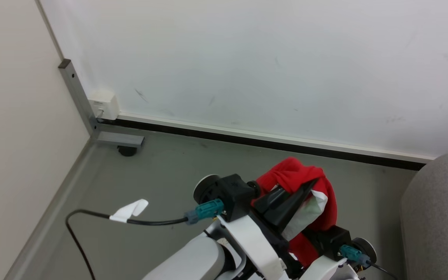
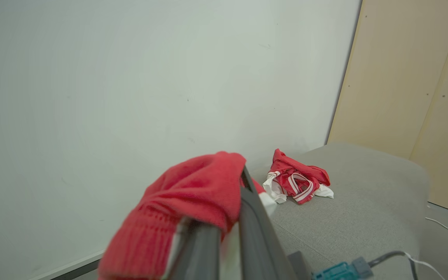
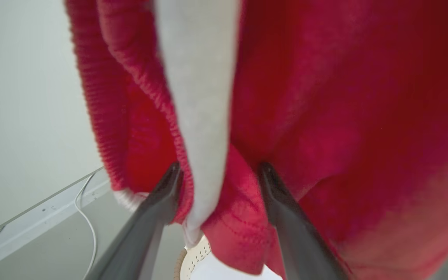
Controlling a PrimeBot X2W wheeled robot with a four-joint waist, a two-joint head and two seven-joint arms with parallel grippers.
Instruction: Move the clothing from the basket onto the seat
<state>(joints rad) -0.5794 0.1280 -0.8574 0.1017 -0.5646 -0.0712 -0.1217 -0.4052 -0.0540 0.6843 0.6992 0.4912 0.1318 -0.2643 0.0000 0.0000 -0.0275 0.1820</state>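
Room: white wall point(image 1: 266, 58) with a dark skirting strip, grey floor point(image 1: 161, 179), beige panel point(image 1: 10, 136) at the far left.

1. Grey metal post point(image 1: 77, 95), standing in the corner well to the left of the left fingers, with a white socket box point(image 1: 103, 104) touching its side.
2. Black cable point(image 1: 158, 222), looping across the floor, bearing a white tag point(image 1: 130, 210) and ending in a teal connector point(image 1: 207, 210) behind the left fingers, at the wrist.
3. Left gripper point(image 1: 300, 190): fingers point(image 2: 255, 221) drawn close together and clamped on the red garment point(image 1: 292, 173). The fabric is bunched over the fingertips and hangs down from them, with a white panel showing under the fingers.
4. Right gripper point(image 3: 219, 169), lower than the left fingers in the head view. Its fingers point(image 3: 282, 210) stand apart with a fold of the same garment, red knit and a white strip, between them. More red cloth hangs to either side of them. They do not yet pinch the fold.
5. Basket point(image 3: 196, 254): a perforated white wall and brown rim, seen low between the right fingers, under the hanging cloth.
6. Second red garment point(image 2: 296, 182), with white stripe trim, lying crumpled beyond the left fingertips and to their right, on the sofa's cushion by the wall.
7. Sofa point(image 2: 364, 202): grey woven upholstery with rounded edges, ahead of the left fingers in the wrist view and at the far right of the head view.
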